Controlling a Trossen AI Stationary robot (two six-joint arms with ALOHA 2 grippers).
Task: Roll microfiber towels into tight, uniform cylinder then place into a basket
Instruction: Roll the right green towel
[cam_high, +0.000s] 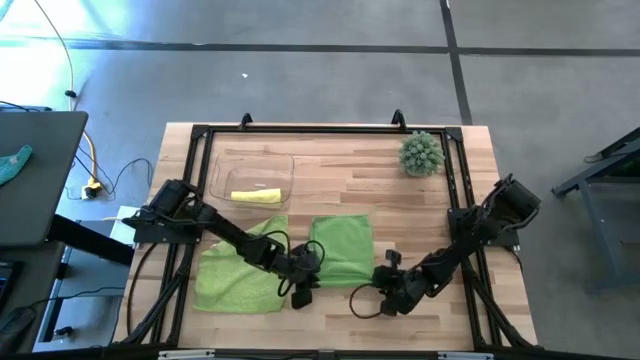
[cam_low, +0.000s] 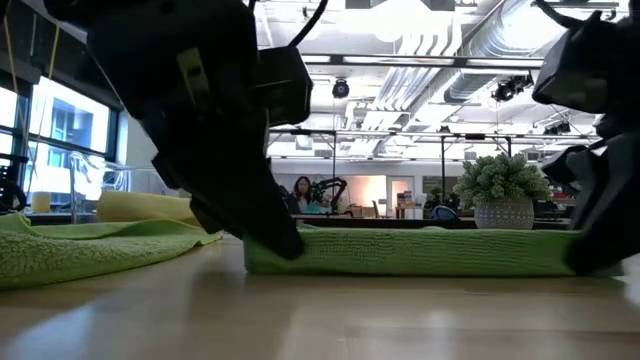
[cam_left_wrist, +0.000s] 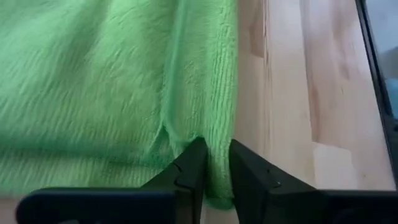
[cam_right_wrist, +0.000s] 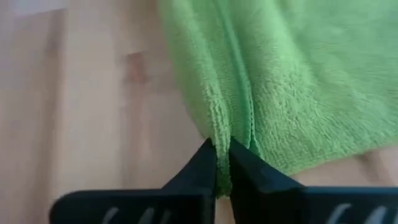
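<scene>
Fingers (cam_left_wrist: 193, 168) of left gripper (cam_left_wrist: 214, 163) pinching green towel (cam_high: 340, 248) edge; right gripper (cam_right_wrist: 222, 157) fingers (cam_right_wrist: 245, 165) clamped on opposite corner, on bench (cam_high: 400, 200).

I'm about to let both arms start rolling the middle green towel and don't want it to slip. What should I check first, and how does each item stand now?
1. Left end effector pinching the edge of the middle green towel: ok, cloth sits between its fingers.
2. Right end effector shut on the same towel's corner: ok.
3. Towel flat on the table: ok, folded with both layers pinched.
4. The other green towel out of the way: not ok, it lies spread nearly flat under the left arm.
5. Room in the basket: ok, only the yellow roll inside.
6. Plant clear of the arms: ok.
</scene>
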